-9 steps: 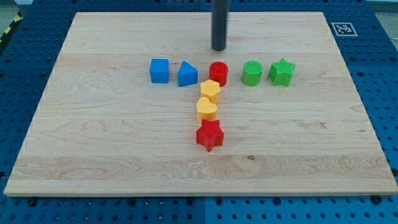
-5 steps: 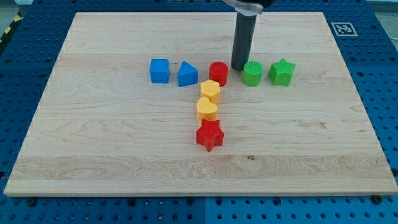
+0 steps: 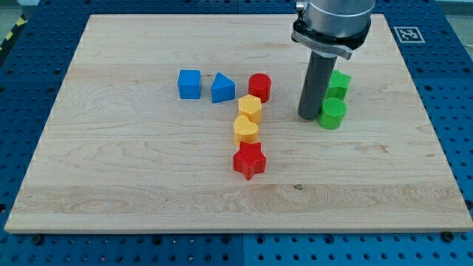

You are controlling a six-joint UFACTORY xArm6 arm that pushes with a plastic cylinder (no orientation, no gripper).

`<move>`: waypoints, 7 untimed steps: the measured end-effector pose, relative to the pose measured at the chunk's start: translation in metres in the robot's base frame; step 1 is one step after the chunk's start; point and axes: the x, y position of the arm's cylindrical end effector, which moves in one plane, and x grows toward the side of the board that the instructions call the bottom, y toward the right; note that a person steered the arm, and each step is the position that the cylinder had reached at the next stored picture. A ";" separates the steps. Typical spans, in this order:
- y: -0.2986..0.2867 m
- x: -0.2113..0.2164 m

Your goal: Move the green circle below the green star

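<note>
Green on pale wood: the green circle (image 3: 332, 114) sits toward the board's (image 3: 133, 185) right half, directly at 6 o'clock of the green star (image 3: 339, 82), the two touching or very nearly so. The star's left part is hidden behind my rod (image 3: 315, 81), so only its right points show.

My tip (image 3: 309, 116) rests on the wood at 9 o'clock of the circle, just beside it; whether it actually touches the circle's edge I cannot tell. The rod is a plain dark cylinder that holds nothing, and it rises straight to a grey collar (image 3: 330, 33) near the view's top.

Away at 9 o'clock of the tip, a short row runs across the board. The red cylinder (image 3: 259, 86) is nearest, the blue triangle (image 3: 222, 89) comes next on its left, and the blue cube (image 3: 189, 83) is farthest left. The triangle and cube stand close together with a slim gap between them.

From the red cylinder a column drops toward 6 o'clock: a yellow block (image 3: 250, 108) with flat angled faces touches the cylinder's lower left, a yellow heart (image 3: 245, 130) touches that block from below, and a red star (image 3: 249, 160) closes the line against the heart's lower edge.

The board lies on a blue perforated table (image 3: 451, 111), and a black-and-white marker (image 3: 408, 34) sits just outside the board's corner at the view's top right.
</note>
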 end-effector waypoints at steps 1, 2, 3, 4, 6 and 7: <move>0.003 0.000; 0.003 0.012; 0.004 0.015; 0.011 0.012; 0.015 0.054; 0.015 0.107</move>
